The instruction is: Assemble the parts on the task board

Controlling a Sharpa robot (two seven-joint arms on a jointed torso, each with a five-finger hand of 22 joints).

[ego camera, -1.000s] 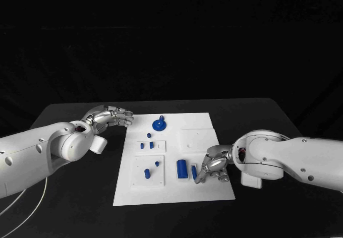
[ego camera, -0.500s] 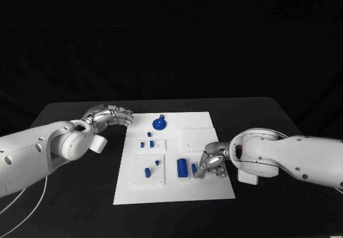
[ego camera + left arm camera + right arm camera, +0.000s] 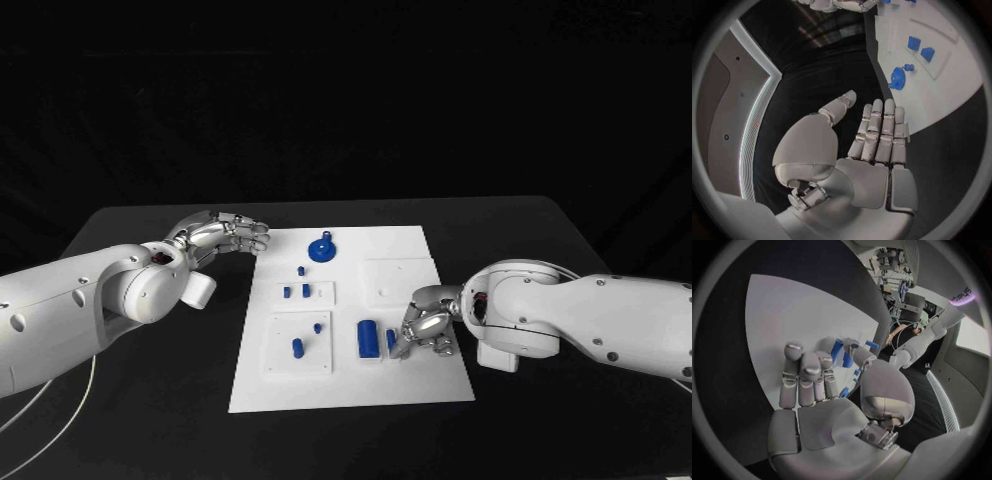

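Reaching over the task board [image 3: 418, 385] near edge: right hand [image 3: 426, 328] touching a slim blue part [image 3: 391, 344], long axis pointing away from robot; grip uncertain, fingers mostly curled. Left hand [image 3: 224, 236] spread, empty, beside far-left corner, well apart.

Matte black surface [image 3: 159, 400], rounded far corners. Flat white rectangular task board [image 3: 418, 385] lies at its centre, long side running away from the robot.
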